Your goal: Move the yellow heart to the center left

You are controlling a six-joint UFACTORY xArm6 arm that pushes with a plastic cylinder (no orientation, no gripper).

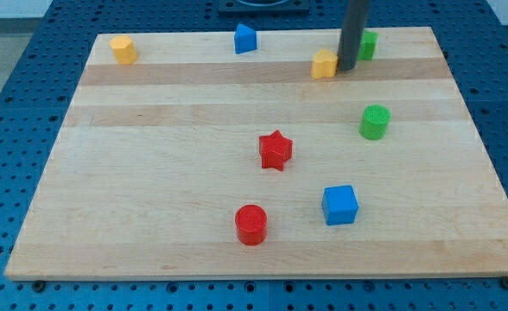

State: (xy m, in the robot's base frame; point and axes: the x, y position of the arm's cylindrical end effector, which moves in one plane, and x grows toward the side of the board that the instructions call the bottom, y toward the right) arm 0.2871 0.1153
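Observation:
The yellow heart lies near the board's top edge, right of the middle. My tip stands right against the heart's right side. The dark rod rises straight up from there and leaves the view at the top. A green block sits just behind and to the right of the rod, partly hidden by it, so I cannot make out its shape.
On the wooden board: a second yellow block at the top left corner, a blue block at the top middle, a green cylinder, a red star, a blue cube, a red cylinder.

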